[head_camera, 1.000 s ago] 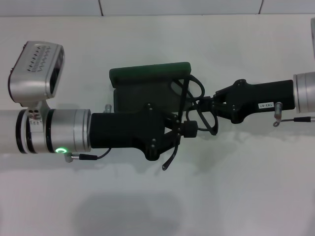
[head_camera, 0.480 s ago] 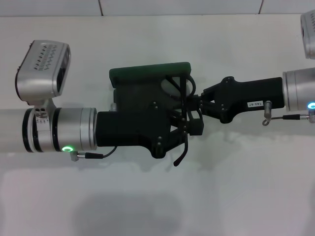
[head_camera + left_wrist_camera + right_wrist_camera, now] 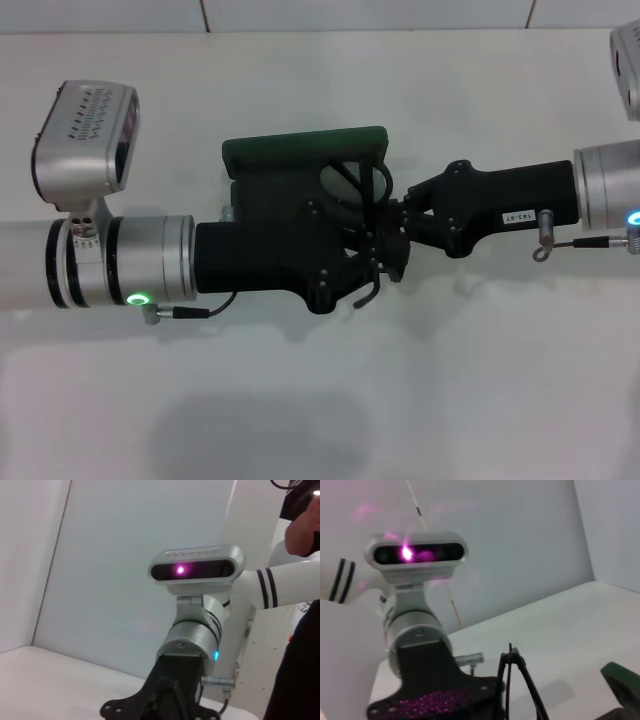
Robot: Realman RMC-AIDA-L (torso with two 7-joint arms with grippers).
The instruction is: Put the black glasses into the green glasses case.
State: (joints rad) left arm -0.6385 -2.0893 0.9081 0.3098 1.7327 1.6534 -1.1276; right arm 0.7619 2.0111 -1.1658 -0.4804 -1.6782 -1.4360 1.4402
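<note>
the black glasses (image 3: 362,190) sit between the two claws, over the right-hand end of the open green glasses case (image 3: 300,150), one temple curling down below the left claw (image 3: 385,255). the case's raised lid edge lies just beyond the left claw; its tray is mostly hidden under that claw's black body. the right claw (image 3: 400,215) meets the glasses from the opposite side, tips nearly touching the left claw's. whether either claw is pinched on the frame i cannot tell. both arms lie level, reaching inward toward each other. the white counter (image 3: 450,400) is open on the near side of both claws and beyond the case.
</note>
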